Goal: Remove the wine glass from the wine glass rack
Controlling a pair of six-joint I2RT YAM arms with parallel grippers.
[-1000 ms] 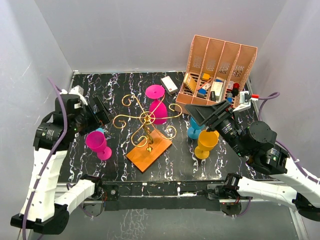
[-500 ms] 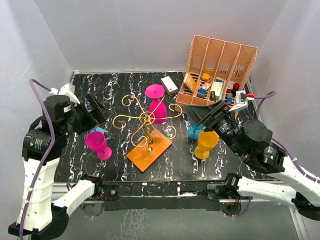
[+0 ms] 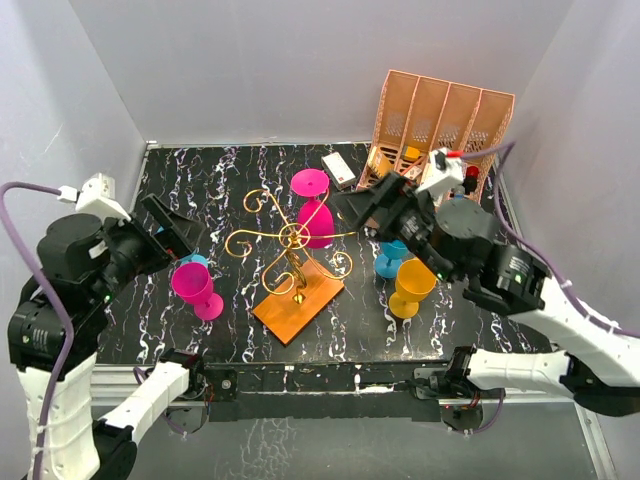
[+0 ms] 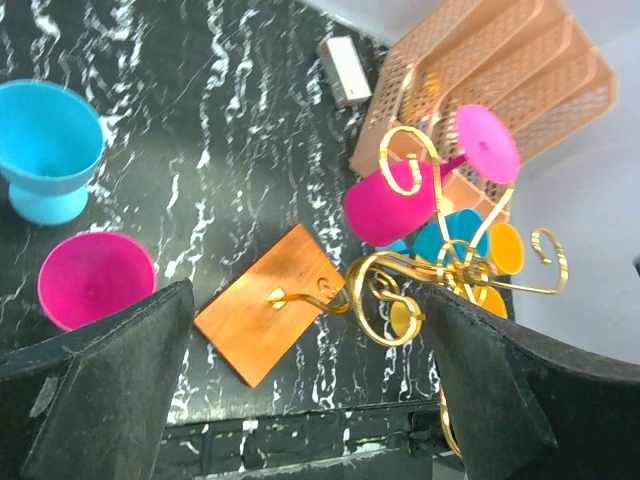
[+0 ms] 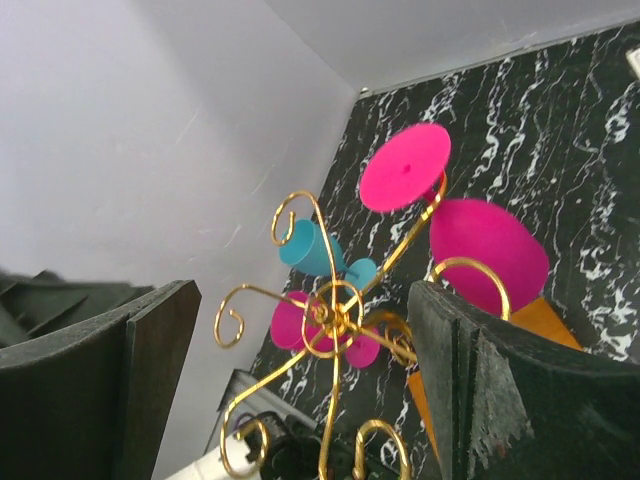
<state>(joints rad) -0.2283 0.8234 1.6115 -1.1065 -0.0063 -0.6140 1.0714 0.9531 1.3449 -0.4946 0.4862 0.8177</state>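
The gold wire wine glass rack (image 3: 292,238) stands on its orange base (image 3: 297,300) mid-table. A magenta wine glass (image 3: 317,218) hangs upside down on its far arm, foot (image 3: 309,183) on top. My right gripper (image 3: 362,211) is open, raised just right of that glass and apart from it. In the right wrist view the rack (image 5: 335,315) and hanging glass (image 5: 487,255) lie between my open fingers (image 5: 305,300). My left gripper (image 3: 172,228) is open and empty, left of the rack. The left wrist view shows the rack (image 4: 440,265) and hanging glass (image 4: 390,203) beyond my open gripper (image 4: 308,300).
A magenta glass (image 3: 195,285) and a blue one (image 3: 200,262) stand left of the rack. An orange glass (image 3: 412,285) and a blue glass (image 3: 388,257) stand to its right. The salmon-pink organiser (image 3: 440,130) is at the back right, with a white box (image 3: 338,168) beside it.
My right gripper has moved a little left and back, from over the orange glass to beside the hanging magenta glass. My left arm has lifted and drawn back to the left. No glass has moved.
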